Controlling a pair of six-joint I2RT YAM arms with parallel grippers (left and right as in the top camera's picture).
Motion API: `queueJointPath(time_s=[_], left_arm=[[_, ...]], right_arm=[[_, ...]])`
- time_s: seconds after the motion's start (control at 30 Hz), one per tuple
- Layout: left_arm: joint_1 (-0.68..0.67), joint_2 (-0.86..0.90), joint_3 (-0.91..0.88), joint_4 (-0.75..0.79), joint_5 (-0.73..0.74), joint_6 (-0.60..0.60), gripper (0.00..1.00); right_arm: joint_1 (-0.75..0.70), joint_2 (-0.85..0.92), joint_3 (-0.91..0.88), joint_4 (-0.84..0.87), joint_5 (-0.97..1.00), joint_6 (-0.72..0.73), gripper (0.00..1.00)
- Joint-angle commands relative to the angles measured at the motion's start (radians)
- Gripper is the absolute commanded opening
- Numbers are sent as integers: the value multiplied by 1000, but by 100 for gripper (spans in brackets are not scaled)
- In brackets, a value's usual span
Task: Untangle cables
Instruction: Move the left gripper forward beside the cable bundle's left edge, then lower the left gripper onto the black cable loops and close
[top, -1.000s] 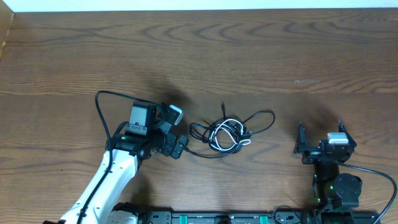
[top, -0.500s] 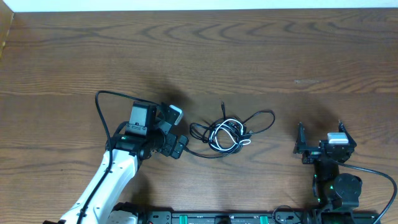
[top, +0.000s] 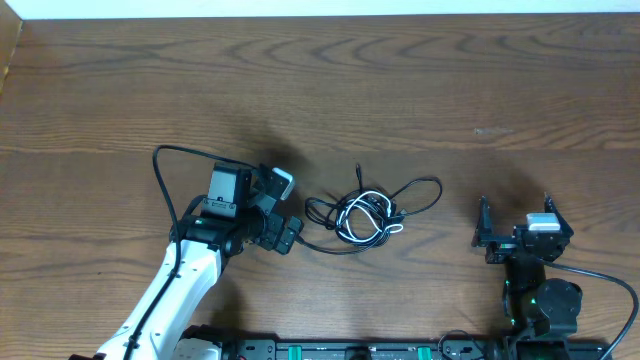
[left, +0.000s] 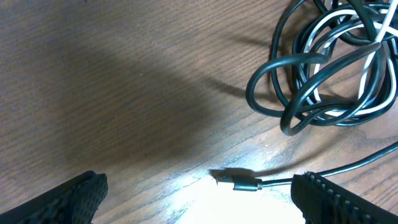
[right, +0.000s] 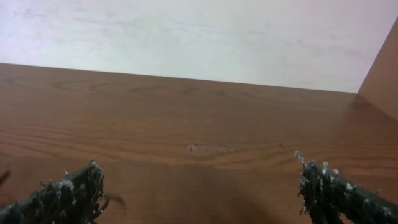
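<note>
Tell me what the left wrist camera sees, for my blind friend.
A tangle of black cables with one white cable lies on a wooden table, upper right. One small plug end rests between the wide-open jaws below.

Even, fairly bright light from above keeps the overhead view sharp, with soft shadows on the tabletop (top: 400, 90) beside each arm. In the left wrist view a broad dark shadow crosses the wood, and glare whitens the patch around a cable plug (left: 245, 182). The right wrist view looks slightly soft.
</note>
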Motion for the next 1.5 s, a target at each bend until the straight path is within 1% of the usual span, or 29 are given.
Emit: queueJointPath(time_s=[0.0, 0.2, 0.8, 0.9, 1.03, 1.1, 1.37, 1.47], left_arm=[[5, 2, 27, 5, 12, 21, 99], [5, 2, 27, 8, 12, 21, 99], [5, 2, 27, 96, 17, 20, 99], [5, 2, 27, 96, 45, 20, 99], [5, 2, 27, 95, 189, 19, 99], [2, 2, 27, 95, 271, -16, 100], [-30, 2, 27, 87, 270, -40, 99], [-42, 2, 27, 83, 243, -40, 99]], right_arm=[[-8, -6, -1, -3, -4, 12, 99], [-8, -6, -1, -3, -4, 12, 99], [-8, -6, -1, -3, -4, 12, 99], [-8, -6, -1, -3, -4, 12, 99], [-8, -6, -1, -3, -4, 12, 99], [-8, -6, -1, -3, -4, 12, 99], [-8, -6, -1, -3, -4, 12, 99], [-8, -6, -1, -3, -4, 12, 99]])
